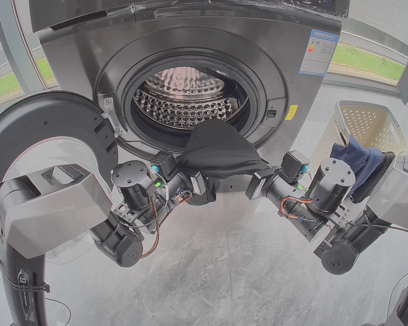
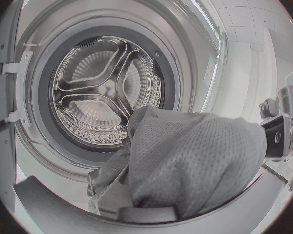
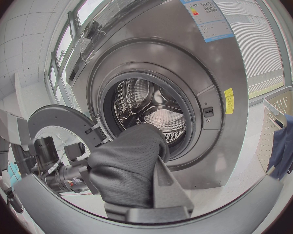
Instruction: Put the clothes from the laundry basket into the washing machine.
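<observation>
A black mesh garment (image 1: 217, 150) hangs stretched between my two grippers, just in front of the lower lip of the washing machine's drum opening (image 1: 186, 98). My left gripper (image 1: 204, 187) is shut on its left end, with cloth draped over the fingers (image 2: 146, 213). Holding the right end, my right gripper (image 1: 257, 177) is shut too, one dark finger (image 3: 169, 186) showing beside the cloth (image 3: 127, 169). The steel drum (image 2: 101, 88) looks bare inside. To the right, a blue garment (image 1: 359, 159) hangs over the rim of the beige laundry basket (image 1: 371, 121).
The machine's round door (image 1: 41, 132) stands swung open at the left, close behind my left arm. The basket (image 3: 281, 114) sits on the grey tiled floor (image 1: 222, 268) to the right of the machine. Windows line the wall behind.
</observation>
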